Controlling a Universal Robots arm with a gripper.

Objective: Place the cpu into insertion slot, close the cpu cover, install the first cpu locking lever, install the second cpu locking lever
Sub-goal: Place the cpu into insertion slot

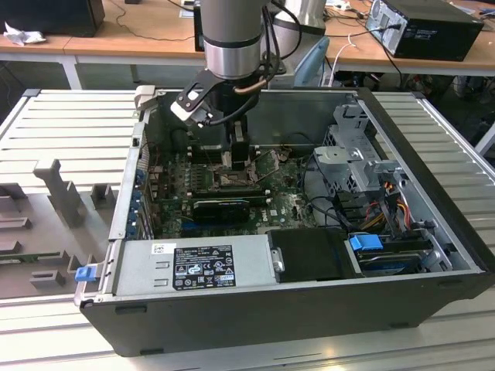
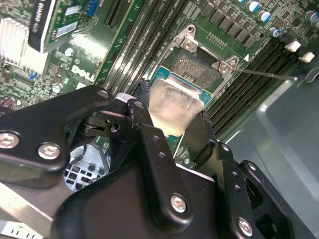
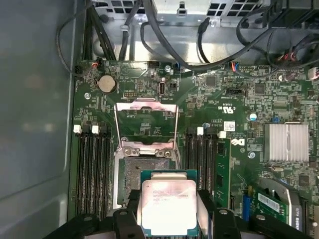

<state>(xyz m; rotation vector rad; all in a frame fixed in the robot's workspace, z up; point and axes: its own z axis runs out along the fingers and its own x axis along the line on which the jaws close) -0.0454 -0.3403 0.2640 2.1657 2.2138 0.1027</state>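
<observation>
Black gripper (image 1: 238, 164), exterior view's centre; it clamps the pale silver square cpu (image 3: 168, 204) over the dark-rimmed square insertion slot (image 3: 132, 174).

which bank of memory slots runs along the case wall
The bank bordered by the bare grey case wall. The other bank lies beyond the cpu gripped by the tool, nearer the finned silver heatsink.

Wooden desks (image 1: 116, 39) at rear, grey ribbed bench (image 1: 69, 116) in fgd, even light.
</observation>
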